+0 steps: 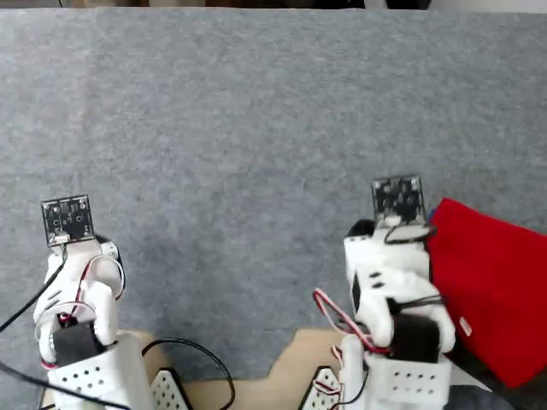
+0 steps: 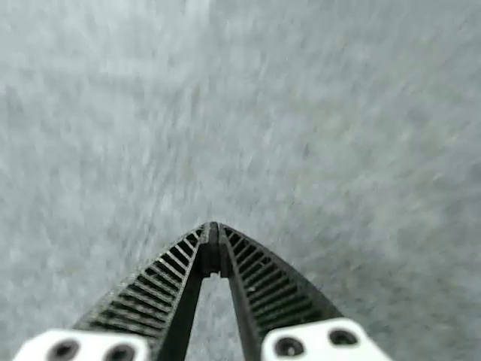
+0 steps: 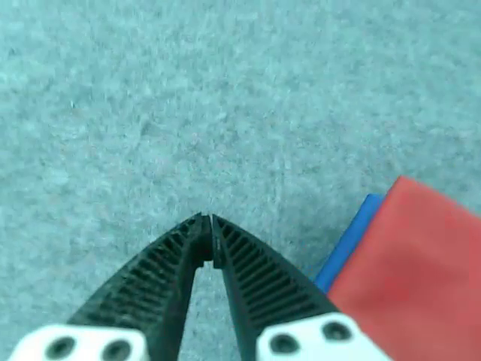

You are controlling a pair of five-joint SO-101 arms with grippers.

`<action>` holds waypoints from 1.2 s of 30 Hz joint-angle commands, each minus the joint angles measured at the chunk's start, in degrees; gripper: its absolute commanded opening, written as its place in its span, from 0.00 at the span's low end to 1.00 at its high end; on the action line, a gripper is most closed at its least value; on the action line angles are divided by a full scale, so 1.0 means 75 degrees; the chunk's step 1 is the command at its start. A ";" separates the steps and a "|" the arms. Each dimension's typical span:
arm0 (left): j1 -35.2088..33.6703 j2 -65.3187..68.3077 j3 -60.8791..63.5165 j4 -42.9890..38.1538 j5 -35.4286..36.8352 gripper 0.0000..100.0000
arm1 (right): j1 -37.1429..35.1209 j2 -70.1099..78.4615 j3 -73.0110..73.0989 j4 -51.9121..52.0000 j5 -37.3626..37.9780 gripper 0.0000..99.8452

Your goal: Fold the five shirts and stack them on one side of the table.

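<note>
Grey felt-like cloth covers the table [image 1: 256,120]. At its near left, the left claw [image 2: 211,230] hangs pinched together with nothing in it, probably parked between shirts. The right claw [image 3: 207,220] is likewise closed and empty. Just beside it, at the right edge, a folded red shirt [image 1: 487,282] lies on a blue shirt [image 3: 347,244], which looks like the stacking side.

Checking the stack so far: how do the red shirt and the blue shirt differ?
The red shirt lies on top; the blue shirt sits beneath it. The red shirt shows its broad face, the blue shirt only a thin edge. Both lie in one stack beside the right arm.
</note>
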 commanded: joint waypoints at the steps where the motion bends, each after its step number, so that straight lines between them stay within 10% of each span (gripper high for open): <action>1: -0.0270 -0.0615 0.0527 -0.0270 -0.0047 0.02 | -0.0123 -0.1260 0.0803 -0.0164 0.0035 0.01; 36: -0.0281 -0.0615 0.1254 0.2051 -0.0070 0.02 | 0.0733 -0.2467 0.3065 0.1149 0.0059 0.01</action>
